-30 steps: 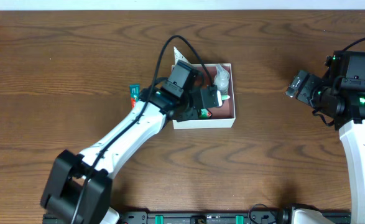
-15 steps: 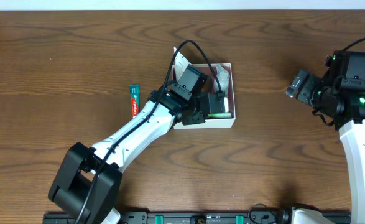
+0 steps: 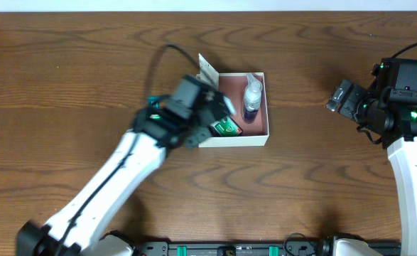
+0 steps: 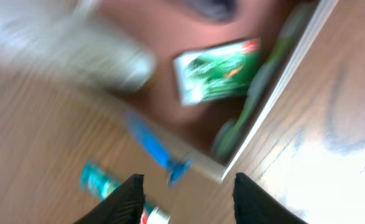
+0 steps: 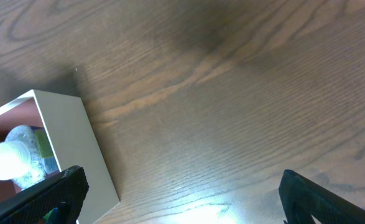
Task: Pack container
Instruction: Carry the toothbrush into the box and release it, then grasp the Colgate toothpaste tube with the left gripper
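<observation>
The container [image 3: 258, 137] is a shallow white box with a pinkish-brown inside, at mid table. In it lie a clear bottle [image 3: 251, 96] and a green-and-white packet [image 3: 226, 128]. My left gripper [image 3: 209, 119] is open and empty, above the box's left edge. The blurred left wrist view shows its fingers [image 4: 191, 205] apart over the table, with the packet [image 4: 216, 78], a long green item [image 4: 247, 112] along the container wall [image 4: 275, 93] and a teal toothpaste tube [image 4: 104, 186] outside. My right gripper [image 3: 339, 96] is open and empty, far right of the box.
A blurred blue item [image 4: 154, 149] lies by the container's edge. The right wrist view shows the right gripper [image 5: 182, 199] open over bare wood, with the container's wall [image 5: 67, 137] and the bottle [image 5: 8, 158] at the left. A white tube [image 3: 207, 69] stands at the box's back left corner.
My left gripper was down inside the container with a green item; it has let go and drawn back to the left. The right arm has not moved.
</observation>
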Controlling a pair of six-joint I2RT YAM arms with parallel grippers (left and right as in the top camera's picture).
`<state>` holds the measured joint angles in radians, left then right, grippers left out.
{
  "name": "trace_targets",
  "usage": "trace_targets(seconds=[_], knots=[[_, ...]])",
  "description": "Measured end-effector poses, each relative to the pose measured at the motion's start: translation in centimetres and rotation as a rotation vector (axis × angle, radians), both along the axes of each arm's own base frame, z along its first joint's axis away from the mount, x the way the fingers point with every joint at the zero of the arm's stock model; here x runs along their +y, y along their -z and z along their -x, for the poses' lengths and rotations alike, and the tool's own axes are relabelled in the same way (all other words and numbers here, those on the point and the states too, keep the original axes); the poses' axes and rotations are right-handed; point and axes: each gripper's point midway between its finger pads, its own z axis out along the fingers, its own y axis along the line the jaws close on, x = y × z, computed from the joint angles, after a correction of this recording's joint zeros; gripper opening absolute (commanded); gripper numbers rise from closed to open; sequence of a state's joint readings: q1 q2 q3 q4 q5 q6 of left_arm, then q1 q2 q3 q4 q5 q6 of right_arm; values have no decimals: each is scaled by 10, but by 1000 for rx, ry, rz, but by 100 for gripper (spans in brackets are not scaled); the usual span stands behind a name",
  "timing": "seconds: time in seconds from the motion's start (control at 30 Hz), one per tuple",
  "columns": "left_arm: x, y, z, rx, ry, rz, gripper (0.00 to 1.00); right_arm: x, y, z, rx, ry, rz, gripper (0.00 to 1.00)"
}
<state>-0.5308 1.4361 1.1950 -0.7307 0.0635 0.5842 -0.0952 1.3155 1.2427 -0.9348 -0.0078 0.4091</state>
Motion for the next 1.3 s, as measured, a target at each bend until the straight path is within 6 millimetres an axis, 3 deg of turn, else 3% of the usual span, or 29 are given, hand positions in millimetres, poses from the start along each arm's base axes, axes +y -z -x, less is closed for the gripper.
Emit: trace_targets(seconds=[0.07, 0.13, 0.3, 0.4, 0.53, 0.7, 0.9, 1.1, 1.3], knots=[[30, -8, -5, 18, -152, 30, 61, 0, 0, 0, 0, 0, 0, 99], [59, -9, -11, 40, -290, 51, 80, 0, 0, 0, 0, 0, 0, 99], [102, 5, -26, 121, -497, 119, 81, 0, 0, 0, 0, 0, 0, 99], [114, 20, -35, 158, -561, 132, 81, 0, 0, 0, 0, 0, 0, 99], [123, 47, -53, 208, -651, 158, 81, 0, 0, 0, 0, 0, 0, 99], [128, 93, -70, 290, -787, 185, 66, 0, 0, 0, 0, 0, 0, 99], [130, 141, -69, 396, -903, 168, 56, 0, 0, 0, 0, 0, 0, 99], [135, 157, -67, 424, -987, 151, 56, 0, 0, 0, 0, 0, 0, 99], [137, 163, -67, 430, -1016, 146, 48, 0, 0, 0, 0, 0, 0, 99]])
